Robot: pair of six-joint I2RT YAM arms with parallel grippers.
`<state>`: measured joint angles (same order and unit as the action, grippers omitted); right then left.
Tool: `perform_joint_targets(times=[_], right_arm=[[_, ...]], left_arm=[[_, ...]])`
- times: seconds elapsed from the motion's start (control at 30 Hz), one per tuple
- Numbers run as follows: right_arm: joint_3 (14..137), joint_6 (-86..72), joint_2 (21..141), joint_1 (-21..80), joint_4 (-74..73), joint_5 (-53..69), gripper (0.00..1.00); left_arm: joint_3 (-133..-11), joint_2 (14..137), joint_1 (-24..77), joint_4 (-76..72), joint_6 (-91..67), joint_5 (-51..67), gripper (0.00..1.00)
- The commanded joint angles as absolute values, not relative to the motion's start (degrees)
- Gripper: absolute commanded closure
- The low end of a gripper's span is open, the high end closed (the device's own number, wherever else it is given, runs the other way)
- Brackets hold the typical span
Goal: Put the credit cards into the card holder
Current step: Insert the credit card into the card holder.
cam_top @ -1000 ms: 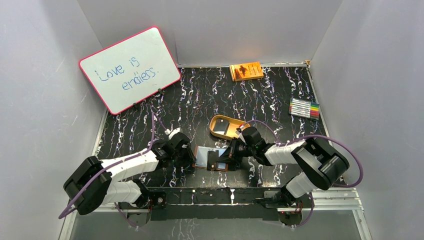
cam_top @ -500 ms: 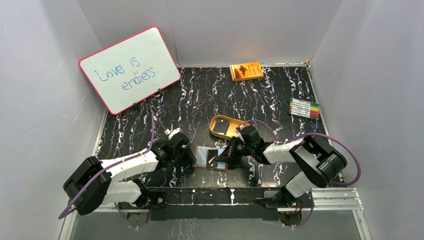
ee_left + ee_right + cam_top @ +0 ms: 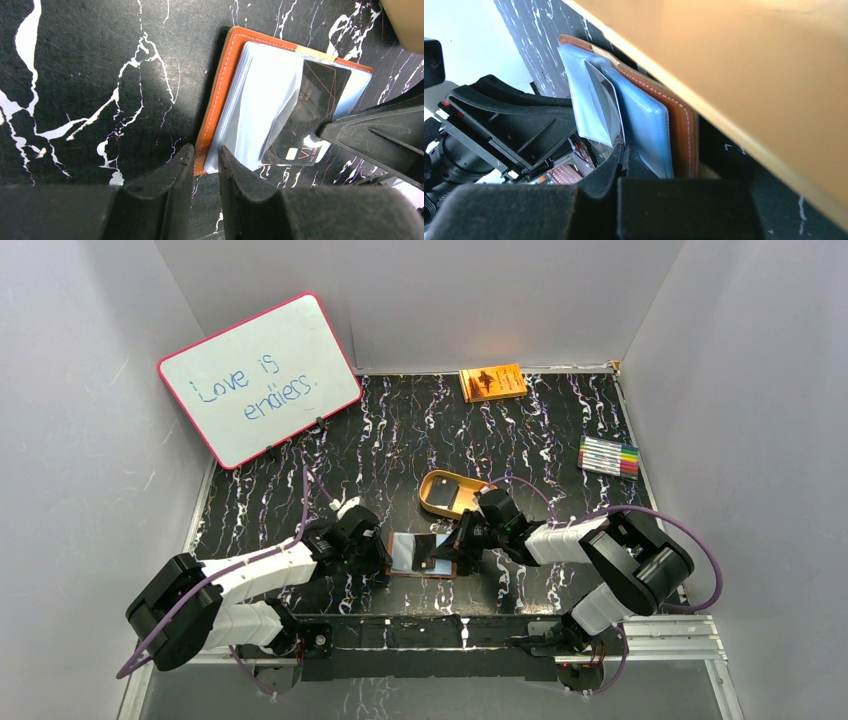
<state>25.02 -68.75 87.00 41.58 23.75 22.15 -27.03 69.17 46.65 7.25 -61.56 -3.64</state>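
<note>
The brown leather card holder (image 3: 405, 552) lies open on the table, with its clear inner sleeves up. In the left wrist view my left gripper (image 3: 205, 155) stands nearly closed around the near corner of the card holder (image 3: 220, 95). My right gripper (image 3: 452, 545) is shut on a dark credit card (image 3: 432, 546). The card's far end lies under a clear sleeve in the left wrist view (image 3: 312, 110). In the right wrist view the card (image 3: 603, 100) stands edge-on between the sleeves above my right gripper (image 3: 625, 150). Another dark card (image 3: 447, 498) lies in the tan tray.
The tan oval tray (image 3: 432, 485) sits just behind the right gripper and fills the upper right of the right wrist view (image 3: 749, 75). An orange book (image 3: 492, 382) and a whiteboard (image 3: 260, 375) stand at the back. A marker set (image 3: 609, 455) lies at the right.
My right gripper has shifted slightly left and away with the dark card, moving it further over the open card holder. The left arm has stayed still.
</note>
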Motion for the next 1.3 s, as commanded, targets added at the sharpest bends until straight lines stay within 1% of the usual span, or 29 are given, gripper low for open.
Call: perform_joint_targets(times=[0.0,0.17,0.3,0.6,0.87,0.97,1.17,1.27], right_arm=[[28.2,-67.7,88.2,42.6,22.3,20.1,1.0],[29.9,-67.3,89.8,44.1,21.8,19.9,1.0],[32.0,-65.5,89.9,45.5,17.1,17.7,1.0],[32.8,-60.1,84.6,45.5,6.5,11.8,1.0],[33.9,-56.5,79.6,45.5,5.9,8.9,1.0],[35.9,-54.3,79.5,45.5,5.6,9.2,1.0],[38.7,-51.5,81.8,45.4,5.3,10.9,1.0],[39.2,-51.2,82.5,45.4,5.7,11.2,1.0]], left_arm=[[-25.0,70.5,46.9,12.5,-60.6,-2.7,0.78],[-24.8,70.7,46.9,12.2,-60.6,-2.4,0.78],[-24.8,70.5,46.9,12.4,-60.5,-2.4,0.78],[-25.3,69.8,46.9,14.4,-59.8,-4.5,0.78],[-26.4,70.6,46.9,16.0,-58.8,-6.0,0.78],[-27.1,70.0,46.9,17.2,-58.6,-6.7,0.76],[-28.4,67.9,46.8,19.3,-58.2,-7.7,0.64],[-29.0,67.1,46.8,20.5,-57.9,-8.1,0.62]])
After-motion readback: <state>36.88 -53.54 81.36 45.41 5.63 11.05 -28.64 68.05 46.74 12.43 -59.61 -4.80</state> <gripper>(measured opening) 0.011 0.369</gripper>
